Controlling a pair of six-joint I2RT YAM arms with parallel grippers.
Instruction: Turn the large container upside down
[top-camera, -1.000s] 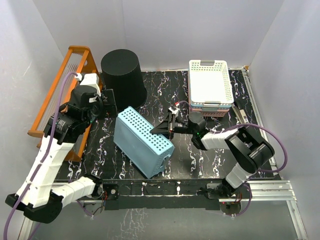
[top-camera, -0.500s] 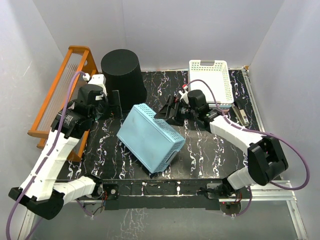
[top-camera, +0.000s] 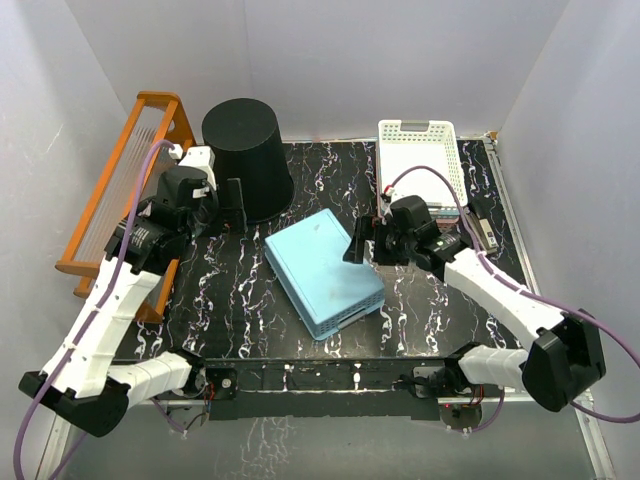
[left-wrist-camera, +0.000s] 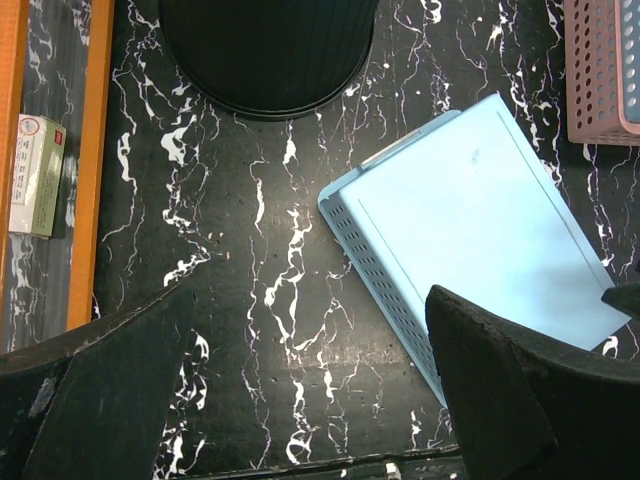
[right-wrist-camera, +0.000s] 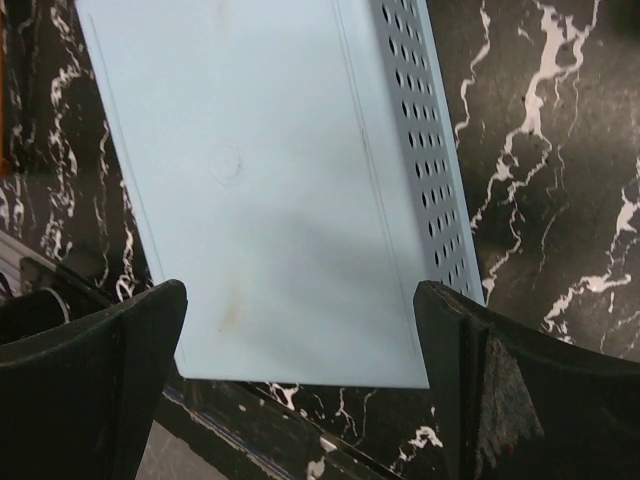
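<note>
A tall black ribbed bin stands at the back left with its wider end on the table and its closed flat end up; its lower wall shows in the left wrist view. My left gripper hangs open just in front of it, holding nothing. My right gripper is open at the right edge of the large container, an overturned blue basket, with nothing between its fingers.
The blue basket lies bottom up mid-table. A white basket sits stacked on a pink one at the back right. An orange rack lines the left side, with a small box beside it.
The blue basket tipped from standing on its side to lying bottom up. My right gripper opened, let go of it and drew back to the right. The left arm shifted slightly.
</note>
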